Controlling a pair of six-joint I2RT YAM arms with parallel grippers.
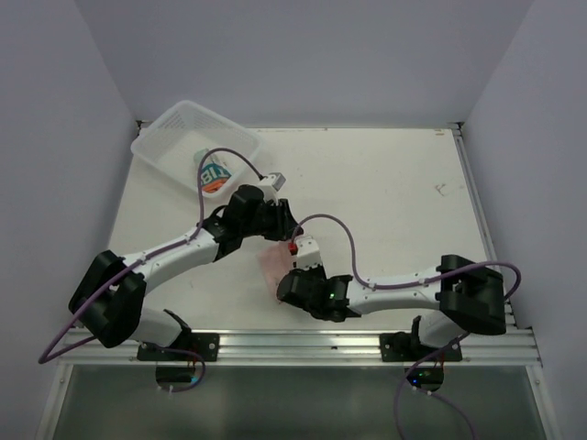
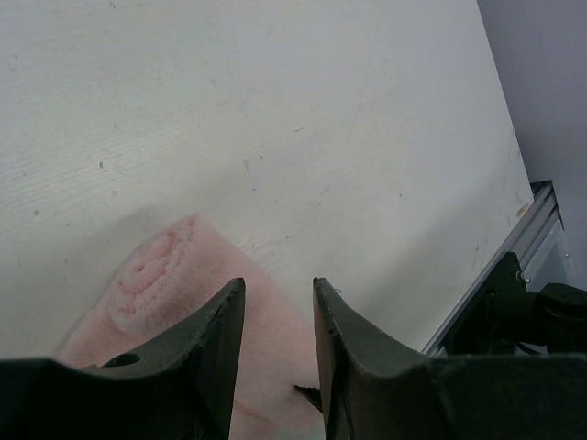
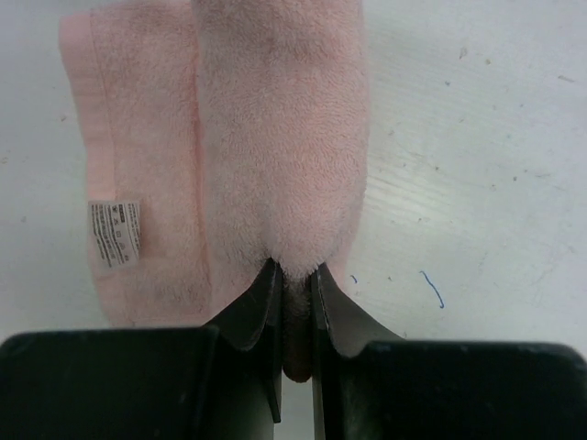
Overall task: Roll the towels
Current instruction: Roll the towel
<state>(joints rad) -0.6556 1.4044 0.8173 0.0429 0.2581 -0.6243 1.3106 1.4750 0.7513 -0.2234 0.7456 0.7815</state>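
Note:
A pale pink towel lies partly rolled near the table's front middle, between both grippers. In the right wrist view its thick roll runs away from me beside a flat layer carrying a white label. My right gripper is shut on the roll's near end. My left gripper hovers over the towel's far side with its jaws apart, the spiral roll end just left of them and flat pink cloth showing between them. The white and teal printed towel lies in the basket.
A white mesh basket stands tilted at the back left corner. The aluminium rail runs along the table's front edge, close in front of the towel. Grey walls close in the left, right and back sides.

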